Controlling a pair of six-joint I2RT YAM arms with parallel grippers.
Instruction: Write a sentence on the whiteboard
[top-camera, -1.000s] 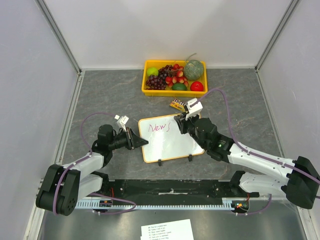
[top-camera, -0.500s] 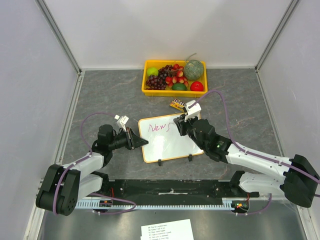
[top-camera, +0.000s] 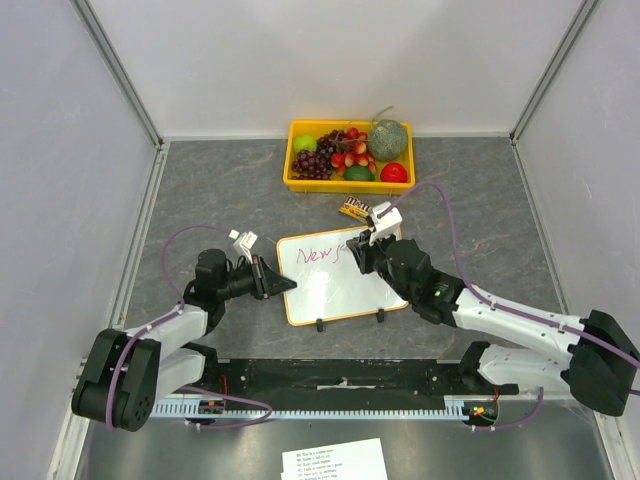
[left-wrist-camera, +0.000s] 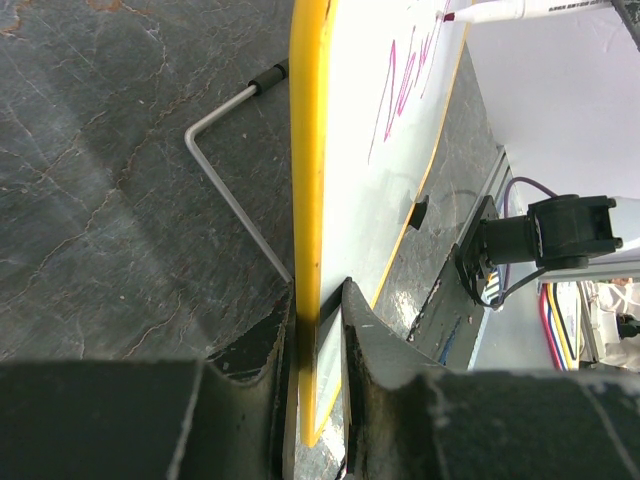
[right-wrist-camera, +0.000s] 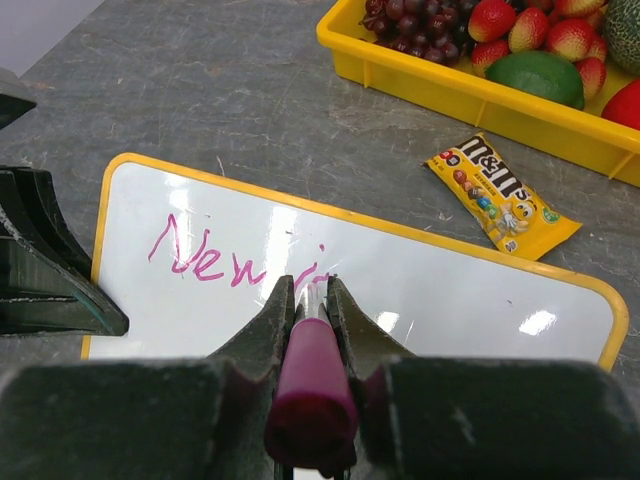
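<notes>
We see the small glossy white whiteboard with its orange-yellow frame (top-camera: 340, 292) at the middle of the grey stone-patterned table (top-camera: 200, 190). The pink-purple cursive sentence (right-wrist-camera: 205, 255) begins with "New" near the board's top edge. Our left gripper (left-wrist-camera: 320, 300) is clamped on the board's left edge. The right gripper (right-wrist-camera: 305, 290) pinches a pink-purple marker (right-wrist-camera: 310, 385), its tip at the board. Beside the board lies a yellow candy packet (right-wrist-camera: 500, 195) reading "m&m's".

right gripper (right-wrist-camera: 305, 287) clamped on pink marker (right-wrist-camera: 312, 395), tip over whiteboard (right-wrist-camera: 450, 290). sentence (right-wrist-camera: 205, 255) begins with "new", just left of fingertips. m&m's packet (right-wrist-camera: 500, 195) and yellow fruit tray (right-wrist-camera: 450, 85) beyond, to the right.
</notes>
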